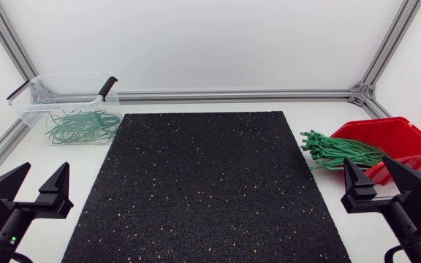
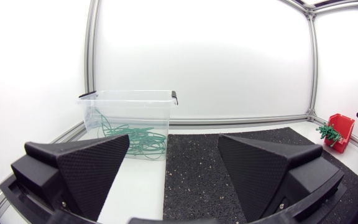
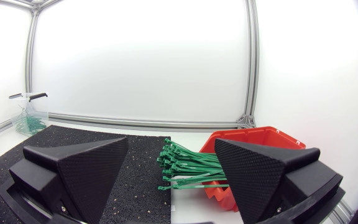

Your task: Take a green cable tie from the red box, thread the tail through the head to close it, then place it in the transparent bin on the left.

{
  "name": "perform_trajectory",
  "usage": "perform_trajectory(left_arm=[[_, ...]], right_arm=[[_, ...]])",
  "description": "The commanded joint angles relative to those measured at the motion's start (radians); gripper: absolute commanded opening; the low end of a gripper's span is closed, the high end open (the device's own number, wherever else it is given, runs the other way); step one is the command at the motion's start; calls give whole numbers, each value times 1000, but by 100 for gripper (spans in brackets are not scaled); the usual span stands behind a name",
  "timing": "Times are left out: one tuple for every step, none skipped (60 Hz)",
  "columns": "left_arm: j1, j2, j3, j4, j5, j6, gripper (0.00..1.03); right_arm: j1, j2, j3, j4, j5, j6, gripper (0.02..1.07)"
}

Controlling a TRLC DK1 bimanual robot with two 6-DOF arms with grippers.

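A red box (image 1: 397, 139) sits at the table's right, with a bundle of green cable ties (image 1: 335, 151) sticking out of its open side toward the mat. In the right wrist view the same cable ties (image 3: 188, 165) and red box (image 3: 253, 140) lie just ahead of my right gripper (image 3: 173, 171), which is open and empty. The transparent bin (image 1: 68, 102) stands at the far left with closed green ties (image 1: 82, 126) inside. My left gripper (image 1: 35, 188) rests open near the front left corner, with the transparent bin (image 2: 129, 118) ahead of it. My right gripper (image 1: 375, 183) rests near the front right.
A black speckled mat (image 1: 207, 186) covers the middle of the white table. Aluminium frame rails (image 1: 232, 94) run along the back edge and the sides. The bin has black lid clips (image 1: 107, 88).
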Motion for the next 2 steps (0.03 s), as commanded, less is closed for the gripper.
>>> perform_trajectory(left_arm=[[7,-7,-42,-8,8,19,99],[7,-7,-42,-8,8,19,99]], right_arm=[[7,-6,-24,17,9,22,103],[7,-6,-24,17,9,22,103]])
